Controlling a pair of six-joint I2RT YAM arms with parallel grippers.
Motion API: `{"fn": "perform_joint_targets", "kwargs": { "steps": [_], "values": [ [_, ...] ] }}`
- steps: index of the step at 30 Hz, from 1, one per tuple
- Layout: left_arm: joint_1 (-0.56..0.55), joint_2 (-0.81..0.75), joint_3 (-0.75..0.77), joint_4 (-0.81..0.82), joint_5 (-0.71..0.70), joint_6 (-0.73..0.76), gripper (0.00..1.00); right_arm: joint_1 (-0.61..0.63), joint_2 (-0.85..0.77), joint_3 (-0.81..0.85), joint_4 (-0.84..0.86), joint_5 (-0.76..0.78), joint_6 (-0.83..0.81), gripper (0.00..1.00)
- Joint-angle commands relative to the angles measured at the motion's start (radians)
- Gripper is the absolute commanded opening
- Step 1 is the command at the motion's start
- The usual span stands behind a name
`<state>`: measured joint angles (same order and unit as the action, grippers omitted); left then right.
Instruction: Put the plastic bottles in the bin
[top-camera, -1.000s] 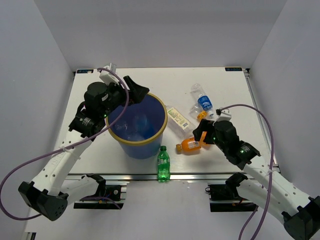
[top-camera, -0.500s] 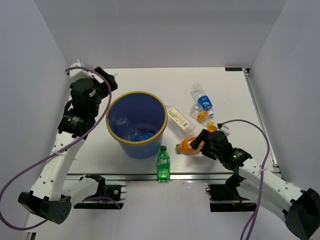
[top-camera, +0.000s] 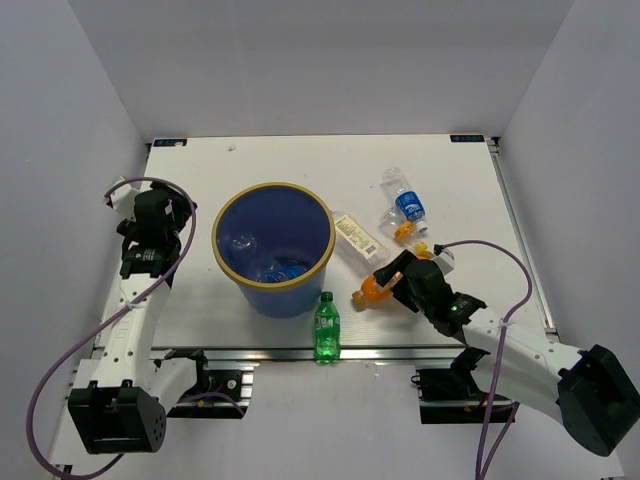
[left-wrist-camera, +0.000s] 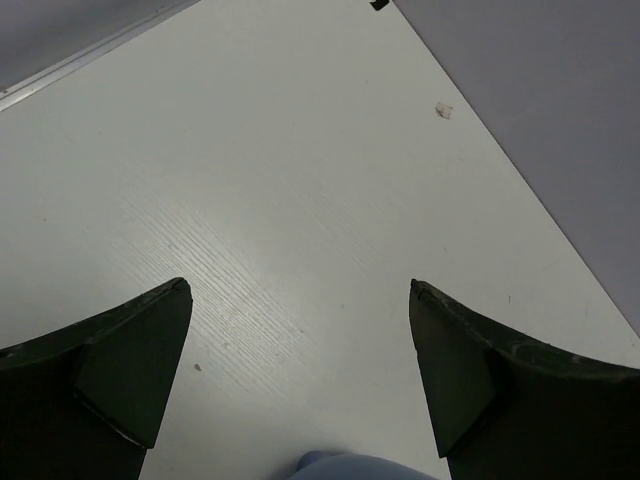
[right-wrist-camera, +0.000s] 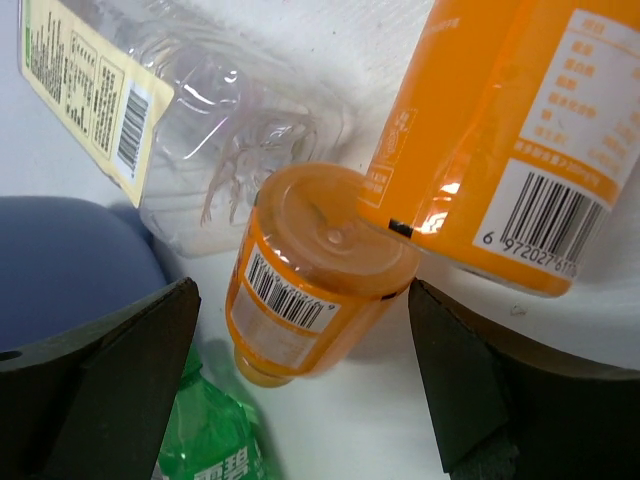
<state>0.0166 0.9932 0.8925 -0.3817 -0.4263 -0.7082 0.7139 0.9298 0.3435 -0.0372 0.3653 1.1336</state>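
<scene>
Green bottle (top-camera: 326, 325): lay on its side at the near table edge, just beside the bin-side finger of the right jaws.
Right gripper (right-wrist-camera: 300, 288): jaws spread wide and gripping nothing, one finger on each side of the first orange bottle.
First orange bottle (right-wrist-camera: 310, 285): lay between the right jaws, one end towards the wrist; whether either finger touched it could not be told.
Second orange bottle (right-wrist-camera: 500, 130): lay just past the other finger, resting against the first.
Clear bottle with yellowish label (right-wrist-camera: 200, 130): lay on its side beyond the right jaws, towards the bin.
Bin (top-camera: 272, 286): stood upright between the two grippers, with some bottles already inside it.
Left gripper (left-wrist-camera: 300, 290): jaws wide apart and gripping nothing, with bare white table (left-wrist-camera: 300, 150) between them.
Clear bottle with blue label (top-camera: 405, 203): lay well beyond the right jaws.
</scene>
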Motion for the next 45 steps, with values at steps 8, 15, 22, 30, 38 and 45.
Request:
{"fn": "perform_joint_targets", "kwargs": {
  "steps": [8, 15, 22, 30, 38, 45],
  "values": [
    [0.020, -0.077, -0.062, 0.058, -0.020, -0.057, 0.98, 0.012, 0.119, -0.017, 0.103, 0.017, 0.028, 0.80],
    [0.020, -0.084, -0.072, 0.053, -0.022, -0.059, 0.98, 0.018, 0.003, -0.006, 0.161, -0.054, -0.090, 0.53],
    [0.022, -0.090, -0.099, 0.098, 0.024, -0.053, 0.98, 0.018, -0.238, 0.185, 0.200, -0.135, -0.464, 0.37],
    [0.022, -0.082, -0.093, 0.084, 0.037, -0.059, 0.98, 0.018, -0.016, 0.634, 0.247, -0.501, -0.704, 0.38],
    [0.022, -0.084, -0.090, 0.076, 0.066, -0.053, 0.98, 0.070, 0.344, 0.919, 0.165, -0.871, -0.751, 0.89],
    [0.023, -0.079, -0.099, 0.119, 0.107, -0.033, 0.98, 0.079, 0.328, 1.000, -0.015, -0.876, -0.876, 0.89]
  ]
}}
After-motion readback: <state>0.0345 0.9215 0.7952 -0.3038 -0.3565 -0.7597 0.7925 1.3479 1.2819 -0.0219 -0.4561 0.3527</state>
